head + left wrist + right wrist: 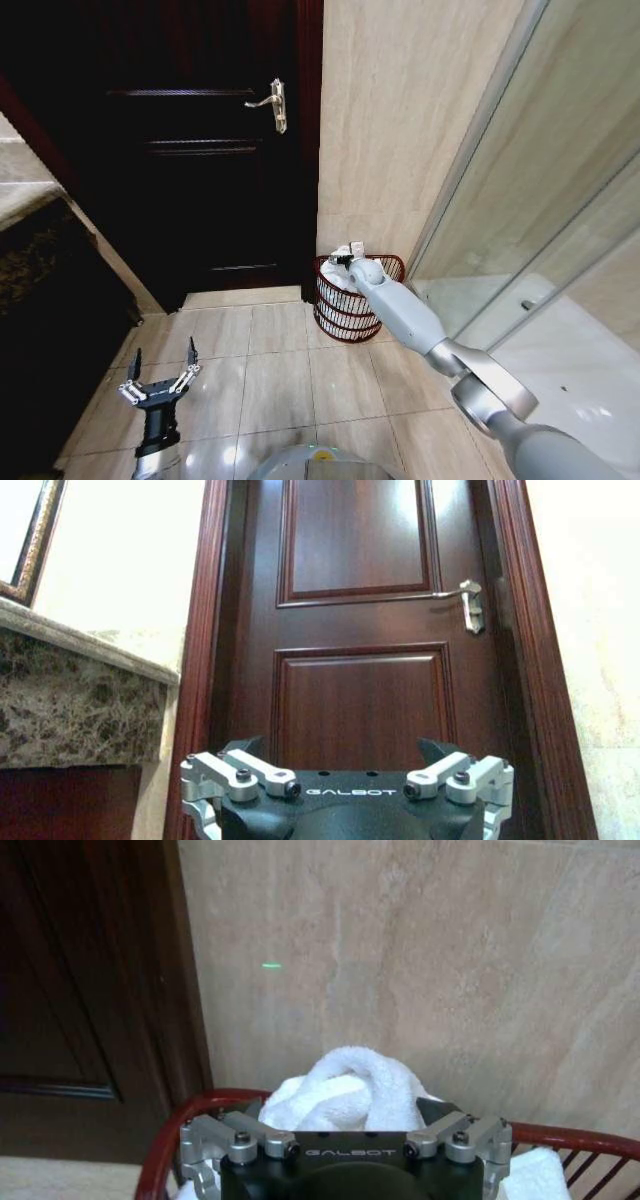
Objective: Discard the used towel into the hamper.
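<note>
So the hamper point(352, 300) is sitting on the tile floor point(270, 370) right at the foot of the beige wall point(400, 120), just beside the dark wooden door point(200, 150) and next to the glass shower panel point(540, 200) on its other side. The right arm is stretched out over it, and the right gripper point(345, 258) is parked directly above the hamper's rim with the white towel point(345, 1084) bunched up just beyond its open fingers. In the right wrist view the towel pokes up beyond the gripper as a rolled lump, with the red rim curving around underneath, so the towel is above the hamper's opening and the fingers are open, not pinching it. There's more white cloth lying inside the hamper at the far side of the rim.

The left gripper point(161, 378) is well away from the hamper, low over the floor tiles in front of the door, fingers spread wide with nothing in them.
</note>
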### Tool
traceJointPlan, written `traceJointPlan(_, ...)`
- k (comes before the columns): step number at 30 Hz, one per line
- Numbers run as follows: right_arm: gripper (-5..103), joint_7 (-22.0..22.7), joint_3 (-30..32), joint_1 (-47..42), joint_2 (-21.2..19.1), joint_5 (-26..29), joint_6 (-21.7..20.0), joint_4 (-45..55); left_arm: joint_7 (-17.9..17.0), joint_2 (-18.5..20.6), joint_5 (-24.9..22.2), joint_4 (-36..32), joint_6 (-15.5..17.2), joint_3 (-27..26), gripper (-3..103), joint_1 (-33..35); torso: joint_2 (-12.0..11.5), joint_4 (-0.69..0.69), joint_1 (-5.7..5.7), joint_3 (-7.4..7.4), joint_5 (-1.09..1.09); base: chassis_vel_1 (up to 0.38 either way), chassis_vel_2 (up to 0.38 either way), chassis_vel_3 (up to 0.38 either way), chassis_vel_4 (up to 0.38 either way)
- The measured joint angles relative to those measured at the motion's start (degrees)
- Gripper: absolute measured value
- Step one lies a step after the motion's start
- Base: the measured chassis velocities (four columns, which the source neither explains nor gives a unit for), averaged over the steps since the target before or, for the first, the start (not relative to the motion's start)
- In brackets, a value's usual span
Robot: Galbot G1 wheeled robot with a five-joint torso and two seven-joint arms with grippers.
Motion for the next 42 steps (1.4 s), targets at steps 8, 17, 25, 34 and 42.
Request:
traceJointPlan(8, 100, -2.6, 1.0, 0.3, 1.6, -1.2, 1.1, -4.1, 0.4, 0.0, -0.1, 0.0, -0.1, 0.0, 100, 0.0, 0.0, 0.0, 0.0, 0.0, 0.0, 0.0, 0.0, 0.0, 0.0)
traceJointPlan(17, 79, -3.8, 1.5, -0.5, 2.2, -1.0, 1.9, -4.4, 0.4, 0.0, -0.7, -0.5, -0.2, 0.2, 100, -0.1, 0.0, 0.0, 0.0, 0.0, 0.0, 0.0, 0.0, 0.0, 0.0)
traceJointPlan(25, 46, -4.4, 1.6, -1.0, 2.1, -0.6, 2.0, -4.0, 0.7, 0.0, -0.7, -0.6, -0.3, 0.3, 100, -0.1, 0.0, 0.0, 0.0, 0.0, 0.0, 0.0, 0.0, 0.0, 0.0)
traceJointPlan(34, 14, -5.5, 0.9, -2.2, -0.3, 1.6, 1.7, -0.3, 0.8, 0.0, -0.5, -0.6, -0.5, 0.5, 100, 0.0, 0.0, 0.0, 0.0, 0.0, 0.01, 0.0, 0.0, 0.0, 0.0)
traceJointPlan(42, 5, 5.5, -1.1, -3.0, -2.5, 15.8, -1.2, 10.8, 0.8, 0.0, 0.2, -0.6, -0.9, 0.7, 100, 0.0, 0.0, 0.0, 0.0, 0.0, 0.0, 0.0, 0.0, 0.0, 0.0)
